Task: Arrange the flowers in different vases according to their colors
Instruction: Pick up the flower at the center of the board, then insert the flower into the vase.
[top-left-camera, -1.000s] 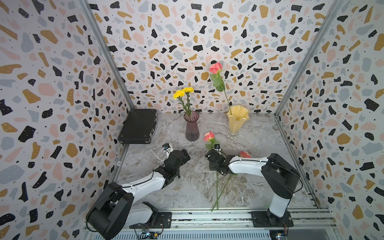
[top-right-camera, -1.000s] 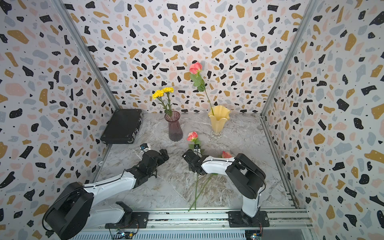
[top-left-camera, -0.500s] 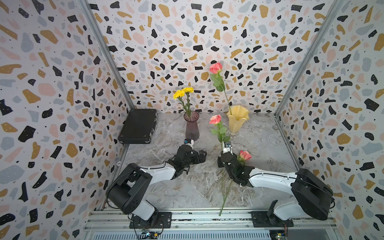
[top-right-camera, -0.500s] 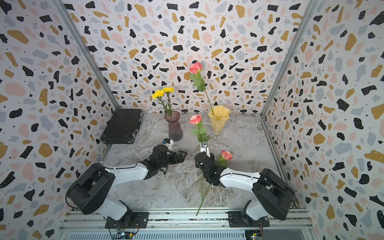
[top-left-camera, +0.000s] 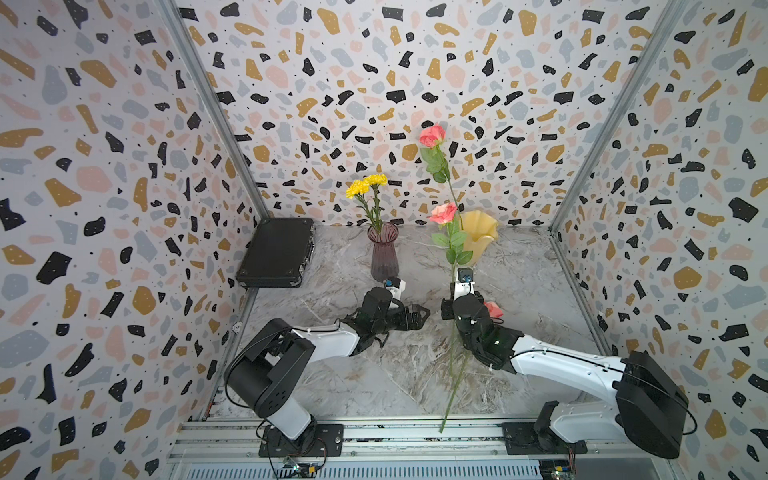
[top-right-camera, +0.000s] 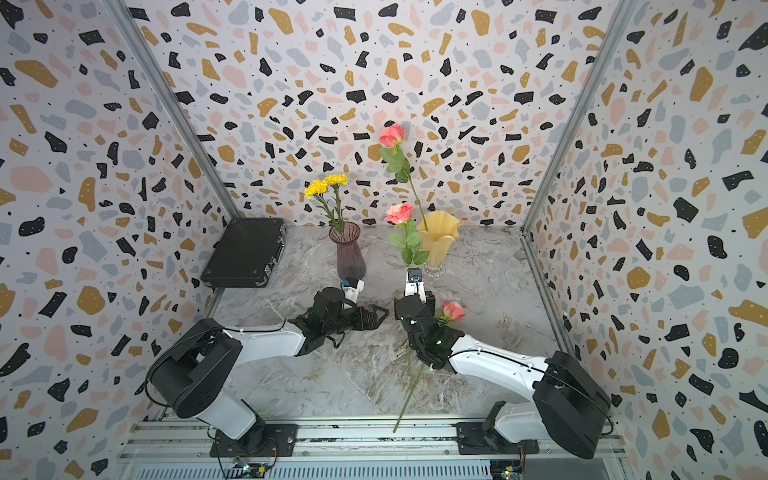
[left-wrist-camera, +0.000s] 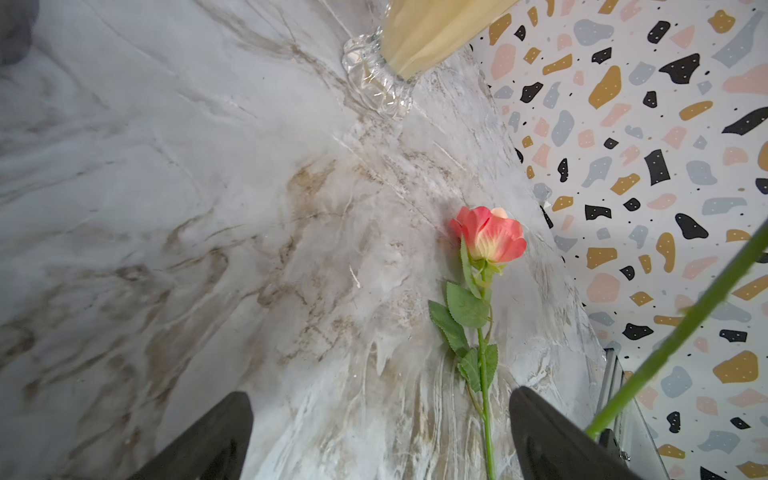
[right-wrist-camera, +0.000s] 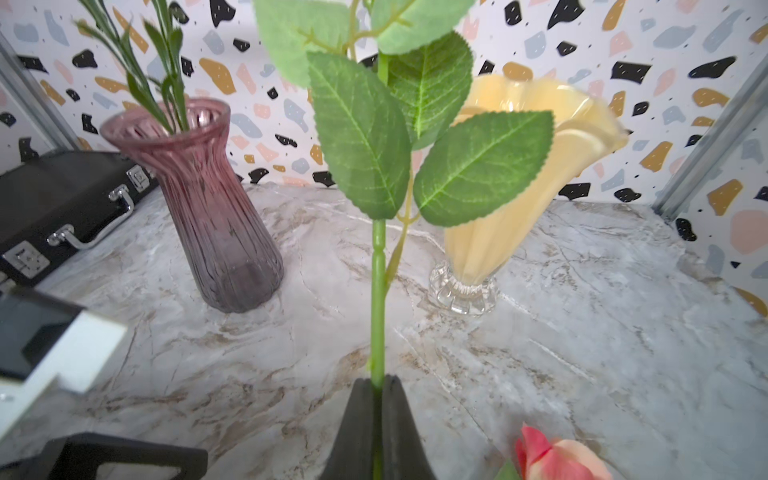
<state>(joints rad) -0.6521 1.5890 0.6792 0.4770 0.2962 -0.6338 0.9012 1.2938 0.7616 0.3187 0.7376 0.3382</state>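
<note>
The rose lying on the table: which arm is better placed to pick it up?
Left: the left gripper is open and faces the lying rose; the right gripper is shut on another rose.

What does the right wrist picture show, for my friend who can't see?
The right gripper pinches a rose stem, its green leaves filling the middle. Behind stand a purple vase with thin green stems and a yellow vase; another pink rose lies on the table.

Two yellow flowers (top-left-camera: 366, 185) are stood in a ribbed purple vase (top-left-camera: 384, 255). One pink rose (top-left-camera: 432, 135) is set in a ruffled cream vase (top-left-camera: 482, 235); a second rose (top-left-camera: 443, 212) is held upright near it; a third rose (top-left-camera: 494, 309) is laid flat on the tabletop (top-left-camera: 536, 286).
</note>
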